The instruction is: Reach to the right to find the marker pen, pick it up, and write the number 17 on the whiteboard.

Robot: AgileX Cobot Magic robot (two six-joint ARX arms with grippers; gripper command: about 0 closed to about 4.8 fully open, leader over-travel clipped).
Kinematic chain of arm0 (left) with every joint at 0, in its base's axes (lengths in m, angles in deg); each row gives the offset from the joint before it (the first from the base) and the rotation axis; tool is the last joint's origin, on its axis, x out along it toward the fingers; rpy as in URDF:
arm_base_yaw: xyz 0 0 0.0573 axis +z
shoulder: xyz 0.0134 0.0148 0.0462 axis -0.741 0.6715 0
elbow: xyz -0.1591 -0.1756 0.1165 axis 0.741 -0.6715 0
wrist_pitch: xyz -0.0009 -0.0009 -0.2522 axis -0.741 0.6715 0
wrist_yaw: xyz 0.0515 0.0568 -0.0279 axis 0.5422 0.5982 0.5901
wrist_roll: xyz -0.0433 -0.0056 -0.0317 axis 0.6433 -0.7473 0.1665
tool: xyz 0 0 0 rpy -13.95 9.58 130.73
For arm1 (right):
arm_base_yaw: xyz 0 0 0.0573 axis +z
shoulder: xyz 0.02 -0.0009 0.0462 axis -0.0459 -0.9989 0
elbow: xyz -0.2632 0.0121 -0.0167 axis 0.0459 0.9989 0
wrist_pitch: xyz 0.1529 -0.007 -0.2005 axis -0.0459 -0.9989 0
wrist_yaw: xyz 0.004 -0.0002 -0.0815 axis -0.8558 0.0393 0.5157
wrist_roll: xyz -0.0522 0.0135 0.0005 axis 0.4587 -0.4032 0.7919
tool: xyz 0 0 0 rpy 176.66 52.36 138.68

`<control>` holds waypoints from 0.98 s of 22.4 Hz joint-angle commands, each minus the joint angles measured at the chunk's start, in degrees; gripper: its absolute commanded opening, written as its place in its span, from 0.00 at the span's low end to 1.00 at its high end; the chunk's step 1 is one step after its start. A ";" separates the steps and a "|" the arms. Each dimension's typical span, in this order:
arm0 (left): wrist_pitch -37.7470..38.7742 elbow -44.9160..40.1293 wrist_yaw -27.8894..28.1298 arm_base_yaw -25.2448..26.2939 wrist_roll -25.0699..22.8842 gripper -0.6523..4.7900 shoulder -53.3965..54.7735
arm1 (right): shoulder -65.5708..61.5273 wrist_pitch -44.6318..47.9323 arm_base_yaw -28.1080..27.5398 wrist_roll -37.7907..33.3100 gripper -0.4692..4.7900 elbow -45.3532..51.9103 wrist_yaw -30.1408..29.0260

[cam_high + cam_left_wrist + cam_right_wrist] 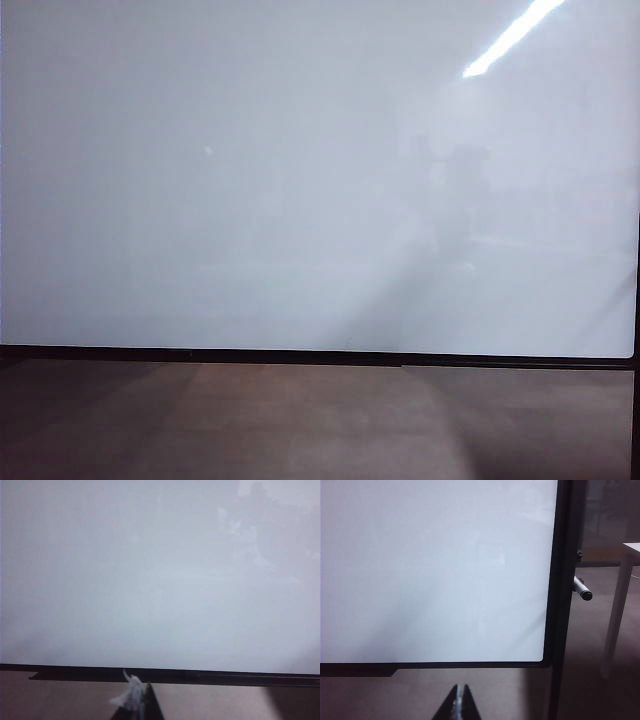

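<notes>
Only the fingertips of each arm show, in the wrist views. The right arm's dark two-finger gripper [460, 700] has its jaws pressed together, tips meeting in a narrow point aimed level at the far side. The left arm's dark gripper [142, 700] also points far; its tips look close together, with something pale and blurred over them.

marker pen [582, 589] half hidden behind whiteboard [435, 570] frame, both pincers cut off
</notes>
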 commanded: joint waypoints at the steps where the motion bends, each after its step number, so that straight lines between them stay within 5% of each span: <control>1: -0.66 0.04 -0.02 0.04 -0.09 0.11 0.04 | 0.04 1.31 -0.02 -0.07 0.09 -0.11 0.07; 5: -0.68 0.04 0.00 -1.86 -0.09 0.11 0.04 | 0.04 1.33 -0.02 -0.09 0.09 -0.11 0.09; 8: -0.66 0.02 0.04 -8.20 -0.09 0.11 0.04 | 0.04 1.31 -0.02 -0.07 0.09 -0.11 0.09; 15: -0.66 0.04 -0.22 -36.85 -0.09 0.11 0.04 | 0.04 1.31 -0.02 -0.85 0.09 -0.11 0.07; 19: -0.66 0.04 -0.17 -40.17 -0.09 0.11 0.04 | 0.04 6.47 -0.09 -6.73 0.09 -1.25 0.37; 22: -0.66 0.04 -0.04 -40.17 -0.09 0.11 0.04 | -0.81 13.77 -0.13 -11.19 0.09 -13.90 11.08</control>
